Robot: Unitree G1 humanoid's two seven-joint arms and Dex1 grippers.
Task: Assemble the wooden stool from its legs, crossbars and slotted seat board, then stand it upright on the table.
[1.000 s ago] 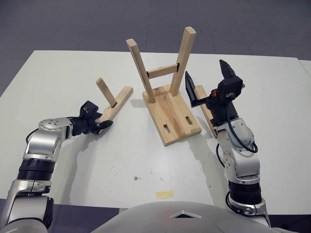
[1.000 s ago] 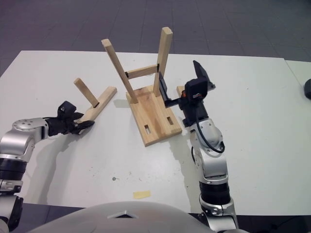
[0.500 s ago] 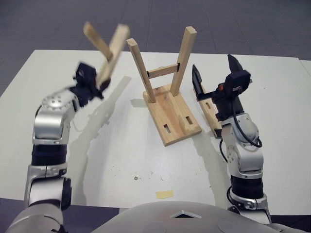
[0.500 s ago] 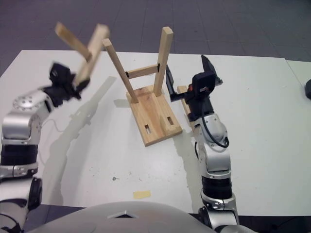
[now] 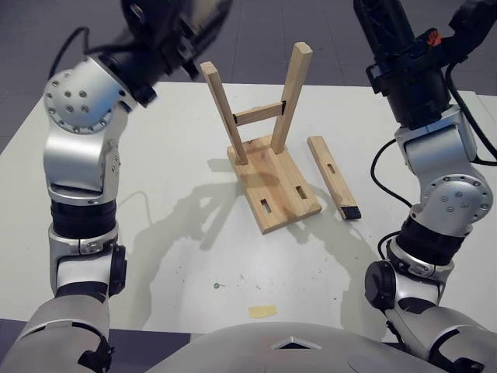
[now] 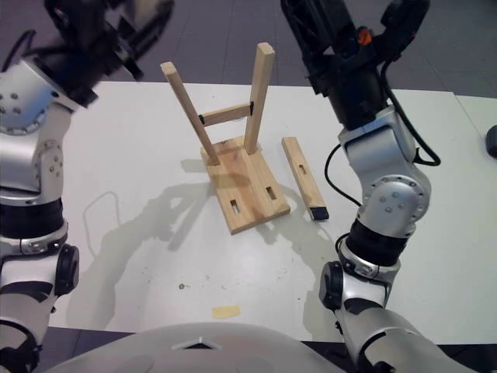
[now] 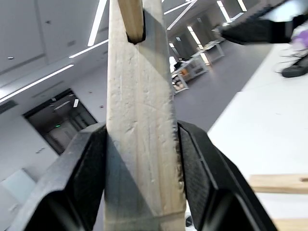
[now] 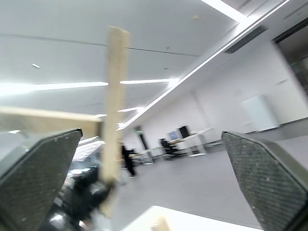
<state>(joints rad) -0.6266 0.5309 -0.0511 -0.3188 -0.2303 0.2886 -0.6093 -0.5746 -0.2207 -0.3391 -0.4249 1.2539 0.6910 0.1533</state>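
Note:
The slotted seat board [image 5: 276, 186] lies flat at the table's middle. Two legs [image 5: 224, 109] rise from its far end, joined by a crossbar [image 5: 258, 115]. A loose leg [image 5: 332, 176] lies on the table just right of the board. My left gripper [image 5: 167, 31] is raised high over the table's far left, shut on another leg [image 7: 142, 110] that has a crossbar stub [image 7: 131, 19] set in it. My right gripper [image 6: 353, 31] is held high over the far right, open, with nothing between its fingers [image 8: 38, 178]. The held leg [image 8: 115, 96] shows beyond them.
A small yellow scrap [image 5: 262, 311] lies near the table's front edge. A dark object [image 6: 491, 140] sits on a neighbouring surface at the far right. The white table [image 5: 155, 256] has bare room left and front of the board.
My left arm swung the leg with its crossbar stub up from the table to high above it. My right arm rose from beside the loose leg, which now lies uncovered.

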